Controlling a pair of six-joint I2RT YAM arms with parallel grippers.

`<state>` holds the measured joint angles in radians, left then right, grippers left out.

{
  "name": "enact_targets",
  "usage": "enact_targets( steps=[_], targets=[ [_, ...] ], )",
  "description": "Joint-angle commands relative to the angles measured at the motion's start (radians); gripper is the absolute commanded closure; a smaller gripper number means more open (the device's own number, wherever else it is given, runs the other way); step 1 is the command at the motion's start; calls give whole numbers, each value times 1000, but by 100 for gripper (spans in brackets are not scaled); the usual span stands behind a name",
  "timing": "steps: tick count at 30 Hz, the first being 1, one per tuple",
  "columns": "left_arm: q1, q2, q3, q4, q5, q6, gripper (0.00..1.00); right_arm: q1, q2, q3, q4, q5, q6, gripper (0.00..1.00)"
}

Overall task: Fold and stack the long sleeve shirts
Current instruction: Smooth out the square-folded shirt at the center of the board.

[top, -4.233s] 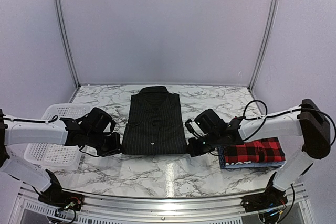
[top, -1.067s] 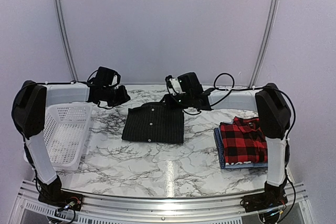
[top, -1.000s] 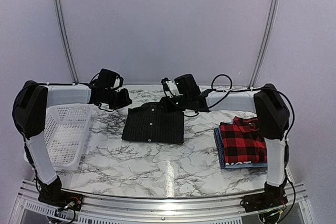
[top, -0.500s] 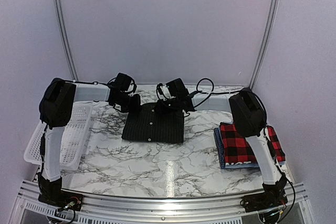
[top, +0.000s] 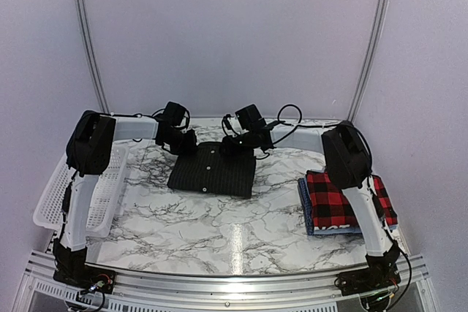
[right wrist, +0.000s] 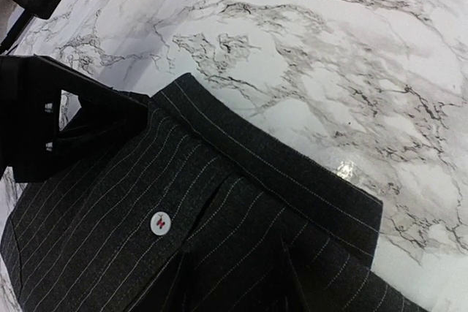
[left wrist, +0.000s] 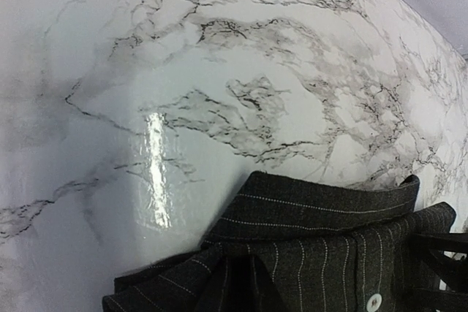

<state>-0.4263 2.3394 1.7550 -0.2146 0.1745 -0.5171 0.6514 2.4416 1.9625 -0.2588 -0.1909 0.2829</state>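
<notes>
The black pinstriped shirt (top: pixel 212 174) lies folded in a rectangle mid-table, collar toward the back. My left gripper (top: pixel 186 144) sits at its far left corner. In the left wrist view a pinch of the cloth (left wrist: pixel 241 283) rises into my jaws beside the collar (left wrist: pixel 329 206). My right gripper (top: pixel 229 147) rests on the collar's right side. Its own fingers are hidden under striped cloth (right wrist: pixel 234 253) near a white button (right wrist: pixel 159 222). The red-and-black plaid shirt (top: pixel 333 199) lies folded at the right on a blue shirt (top: pixel 303 208).
A white mesh basket (top: pixel 91 195) stands at the table's left edge, under the left arm. The right arm's upright link (top: pixel 358 180) crosses over the plaid stack. Marble tabletop (top: pixel 234 239) stretches in front of the black shirt. The enclosure wall is just behind both grippers.
Both grippers came in from the near corners onto the collar end. In the last half second the black shirt slid and turned slightly, with its near left corner drawn back.
</notes>
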Motion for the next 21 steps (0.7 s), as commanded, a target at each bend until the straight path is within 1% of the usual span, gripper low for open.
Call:
enact_targets(
  steps=[1,4,7,11,13,14,15,18,21],
  targets=[
    [9,26,18,-69,-40,-12,87,-9,-102,-48,-23,28,-15,64],
    [8,22,23,-69,-33,-7,85,-35,-122,-138,7,26,20,66],
    [8,24,26,-70,-21,-2,83,-76,-136,-235,59,-1,74,66],
    [8,20,27,-69,-11,1,81,-103,-111,-246,30,18,82,67],
    [9,4,30,-72,-11,6,78,-111,-100,-231,9,21,83,67],
    [8,-7,31,-75,-14,9,75,-113,-100,-225,0,20,84,67],
    [10,-21,32,-80,-19,14,70,-113,-105,-219,-8,18,82,67],
    [9,-77,20,-103,-54,40,53,-112,-142,-219,-21,21,73,67],
    [8,-163,-47,-107,-82,54,43,-101,-195,-220,-42,42,54,65]
  ],
)
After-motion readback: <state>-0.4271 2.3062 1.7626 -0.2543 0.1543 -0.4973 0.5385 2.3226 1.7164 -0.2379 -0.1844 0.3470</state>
